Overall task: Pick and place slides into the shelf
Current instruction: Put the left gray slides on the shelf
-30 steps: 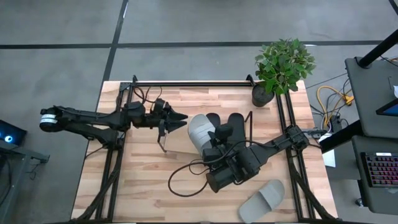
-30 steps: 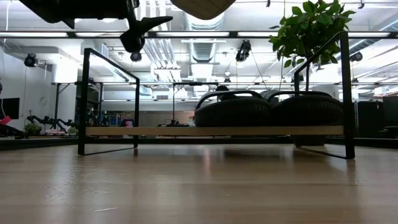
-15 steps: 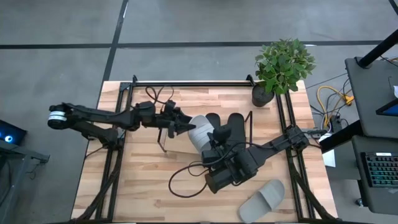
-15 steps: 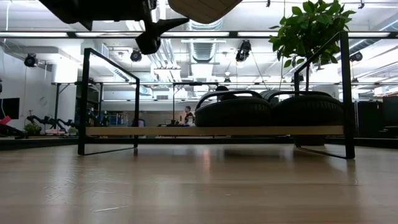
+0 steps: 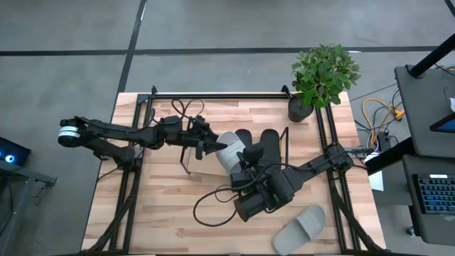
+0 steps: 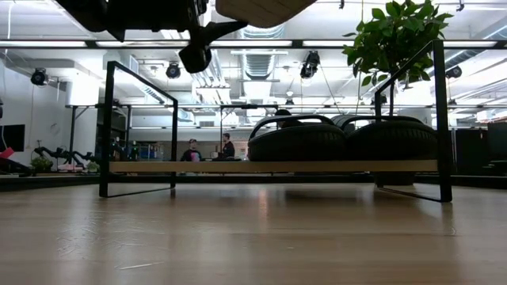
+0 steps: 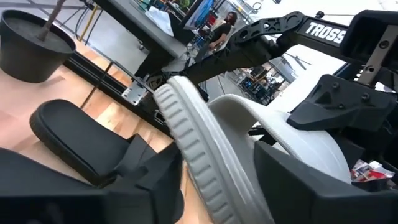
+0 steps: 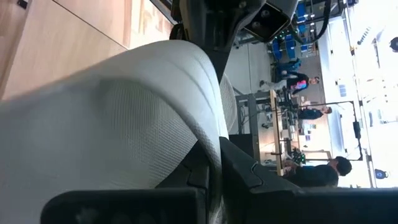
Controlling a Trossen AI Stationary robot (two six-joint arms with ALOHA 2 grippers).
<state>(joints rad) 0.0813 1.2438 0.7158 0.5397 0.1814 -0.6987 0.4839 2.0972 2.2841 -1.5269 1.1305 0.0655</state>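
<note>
**Two grippers meeting on one grey slide above the shelf**

The right gripper (image 5: 242,158) is clamping a light grey slide (image 5: 229,149), holding it up over the shelf (image 6: 269,167) next to the black slides (image 6: 342,141) sitting on the board. The left gripper (image 5: 215,146) is straddling the grey slide's edge, fingers part open; grip unclear. Second grey slide (image 5: 300,227) is lying on the table (image 5: 163,213), well apart.

A robotics lab or workshop, this: grey concrete floor (image 5: 213,25) around a wooden bench (image 5: 163,220) fenced by a black rail frame (image 5: 213,94). Right edge of the overhead view, a desk with a keyboard (image 5: 434,203) and yellow cables (image 5: 377,114). Looking level across, exposed ceiling ducts (image 6: 265,59), strip lights, and two people (image 6: 210,150) standing far back
</note>
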